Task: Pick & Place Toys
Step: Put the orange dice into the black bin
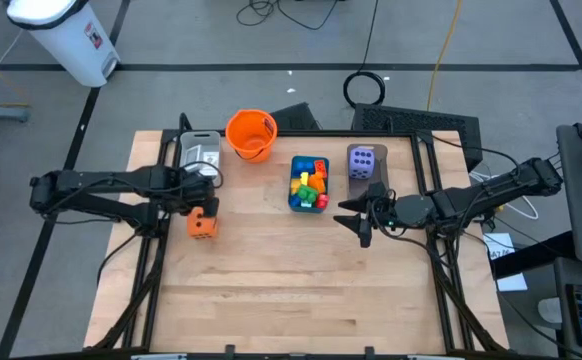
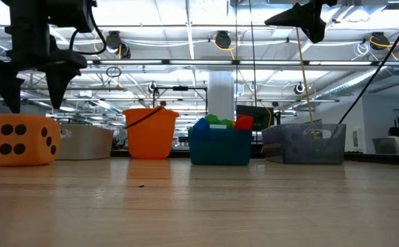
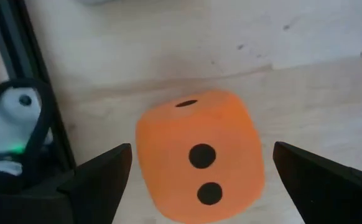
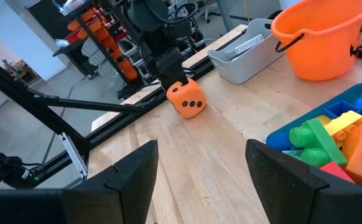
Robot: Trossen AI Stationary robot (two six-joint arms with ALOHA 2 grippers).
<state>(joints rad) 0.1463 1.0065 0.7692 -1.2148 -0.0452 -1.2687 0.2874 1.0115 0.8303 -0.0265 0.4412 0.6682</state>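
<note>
Over on the left side of the wooden desk (image 1: 271,270), the left pincer (image 1: 199,200) hangs right above the orange die (image 1: 202,224), fingers spread wide with nothing in them. In the left wrist view the die sits between the two dark fingertips (image 3: 100,177) but they don't touch it, and the low view has the tips just above its top face. The die rests flat on the desk, near the left rail.

Just behind it there's a grey tray (image 1: 200,150) with white printed cards (image 1: 197,155) lying in it. Next along is the orange bucket (image 1: 250,134), standing upright at the back of the desk.

Middle of the desk: a blue tray (image 1: 309,184) packed with small plastic bricks (image 1: 309,182), red, yellow, green, blue and orange all jumbled together. Right beside that is a see-through grey tray (image 1: 367,168) with the purple die (image 1: 362,161) sitting inside.

On the right, the right pincer (image 1: 360,215) hovers well above the desk, just in front of the purple die's tray. Its fingers stand partly apart and hold nothing.
</note>
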